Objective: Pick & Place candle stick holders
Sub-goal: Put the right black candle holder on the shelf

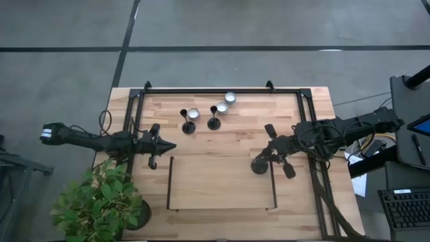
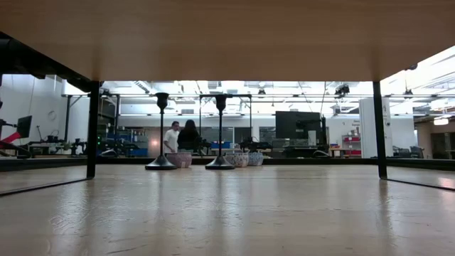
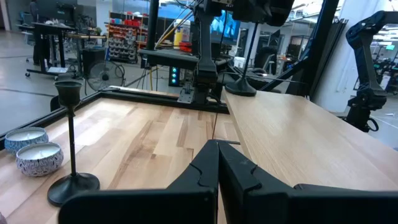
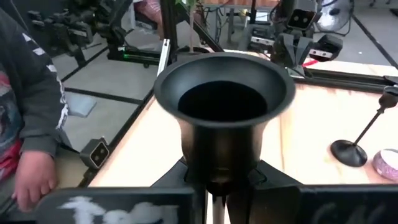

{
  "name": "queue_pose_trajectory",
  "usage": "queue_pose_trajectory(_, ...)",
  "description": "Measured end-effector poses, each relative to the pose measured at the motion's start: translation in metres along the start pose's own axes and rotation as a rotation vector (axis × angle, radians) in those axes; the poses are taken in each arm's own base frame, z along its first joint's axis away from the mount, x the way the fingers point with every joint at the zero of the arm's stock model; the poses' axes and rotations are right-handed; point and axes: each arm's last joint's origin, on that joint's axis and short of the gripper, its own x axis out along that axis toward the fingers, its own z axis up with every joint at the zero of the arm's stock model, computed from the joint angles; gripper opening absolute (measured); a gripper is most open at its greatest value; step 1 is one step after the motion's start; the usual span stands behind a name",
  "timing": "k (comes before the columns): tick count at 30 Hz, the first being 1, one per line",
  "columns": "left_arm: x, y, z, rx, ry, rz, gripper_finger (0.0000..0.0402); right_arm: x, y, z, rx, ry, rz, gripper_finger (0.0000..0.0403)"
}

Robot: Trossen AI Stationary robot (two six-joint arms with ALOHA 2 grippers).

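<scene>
We see the right gripper (image 1: 270, 157) over the right half of the table (image 1: 222, 195), its fingers closed on the stem of one candle stick holder (image 1: 259, 165); in the right wrist view that held holder (image 4: 224, 115) fills the middle, its black cup facing the camera and the fingers (image 4: 277, 180) pressed to its sides. The left gripper (image 1: 168, 146) hangs over the table's left side with its two fingers brought together on nothing, the tips meeting in the left wrist view (image 3: 216, 163). We count three black holders in all: the held one and two standing upright near the table's far edge, a left one (image 1: 187, 122) and a right one (image 1: 213, 118), close to each other but apart. We count three tealight candles: one (image 1: 193, 114) between the two standing holders, and two more (image 1: 222, 107) (image 1: 230, 98) in a diagonal just beyond the right one. In the low view the tealights show on the tabletop beside the holders' bases, and we cannot make out either gripper there. A person's sleeve and hand (image 4: 34, 177) show at the edge of the right wrist view, cut off by the frame. A potted plant (image 1: 97, 202) sits at the table's near left corner.
</scene>
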Motion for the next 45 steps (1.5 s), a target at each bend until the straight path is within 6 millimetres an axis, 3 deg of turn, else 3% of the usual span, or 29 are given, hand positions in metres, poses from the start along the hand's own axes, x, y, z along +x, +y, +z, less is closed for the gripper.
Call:
queue_pose_trajectory(19,0.0,0.0,0.0,0.001,0.004,0.001,0.0,0.002,0.0,-0.002,0.027,0.006,0.0,0.0029)
queue_pose_trajectory(29,0.0,0.0,0.0,0.001,0.004,0.001,0.0,-0.001,0.0,0.0,0.002,-0.011,-0.016,0.0107)
queue_pose_trajectory(35,0.0,0.0,0.0,0.001,0.004,0.001,0.0,-0.012,0.002,0.016,-0.045,-0.092,-0.016,0.0153)
queue_pose_trajectory(45,0.0,0.0,0.0,0.001,0.004,0.001,0.0,-0.017,0.002,0.024,-0.029,-0.114,-0.012,0.0219)
